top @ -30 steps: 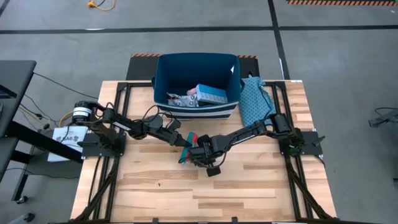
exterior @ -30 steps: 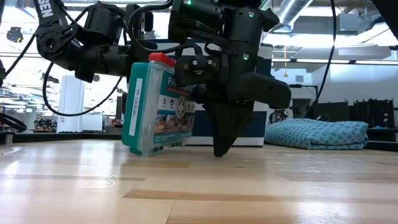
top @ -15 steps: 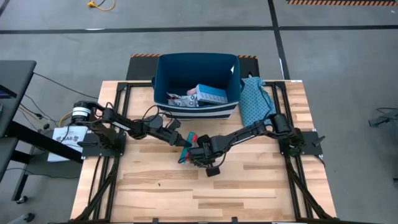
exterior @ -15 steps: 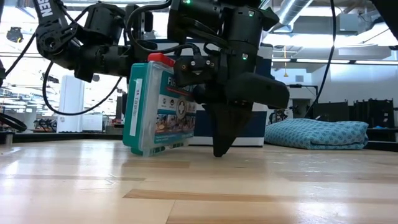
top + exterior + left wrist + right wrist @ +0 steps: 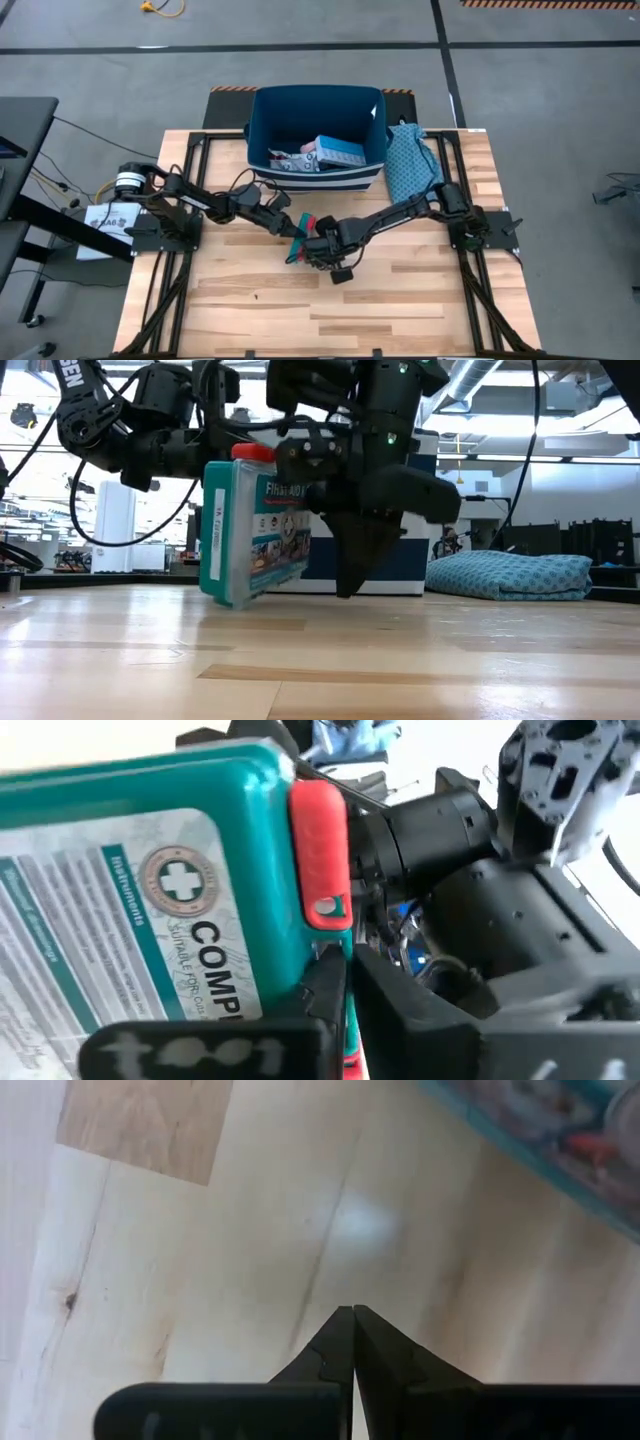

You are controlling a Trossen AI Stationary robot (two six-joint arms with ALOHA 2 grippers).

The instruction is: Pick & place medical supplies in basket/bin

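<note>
the box (image 5: 255, 525) has tipped more upright since a moment ago, pinched by the left gripper (image 5: 292, 226); right gripper (image 5: 350, 582), pressed together, braces beside it; bin (image 5: 318, 108) transfer pending.

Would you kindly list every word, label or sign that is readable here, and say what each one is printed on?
"COMP": cut off, on the teal-and-red box, back face, under a white cross emblem.
"Instruments": green side heading on that same face; the fine lines below are too small to read.
"First Aid": partly blurred, on the box's front in the low view.
"BEN": cut off, on the arm link.
</note>
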